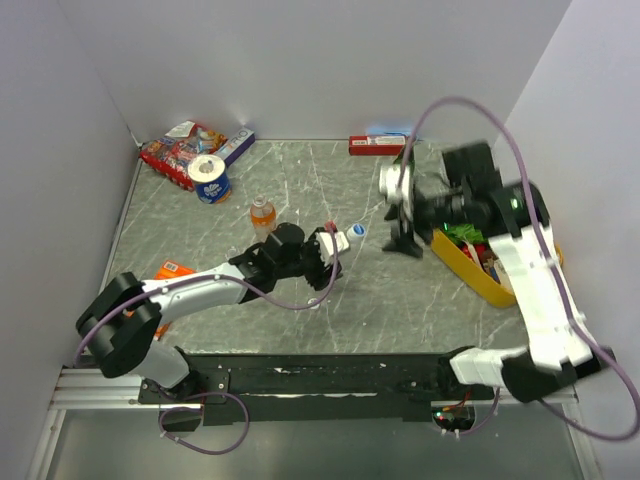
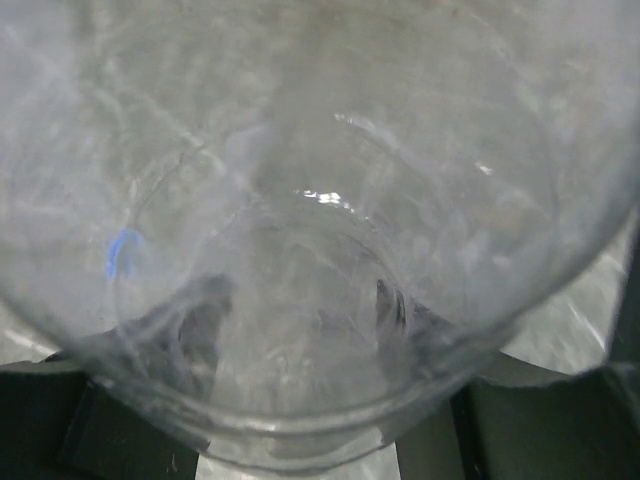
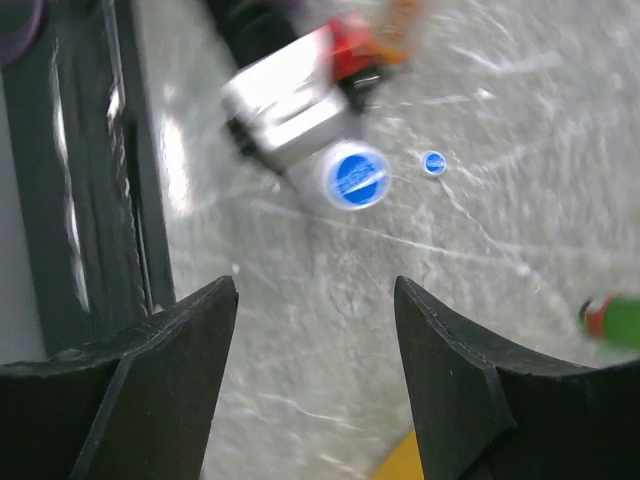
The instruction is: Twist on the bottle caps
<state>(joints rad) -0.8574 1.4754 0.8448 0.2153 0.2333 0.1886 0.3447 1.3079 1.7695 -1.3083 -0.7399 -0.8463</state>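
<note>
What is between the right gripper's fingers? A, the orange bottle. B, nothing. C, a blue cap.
B: the right gripper stands open with only table showing between its fingers; a loose blue cap lies farther off, untouched.

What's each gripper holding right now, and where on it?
Left gripper grips a clear bottle around its body. Right gripper is open and holds nothing.

Clear glossy plastic bottle [image 2: 320, 300], marbled table [image 1: 330, 190].
</note>
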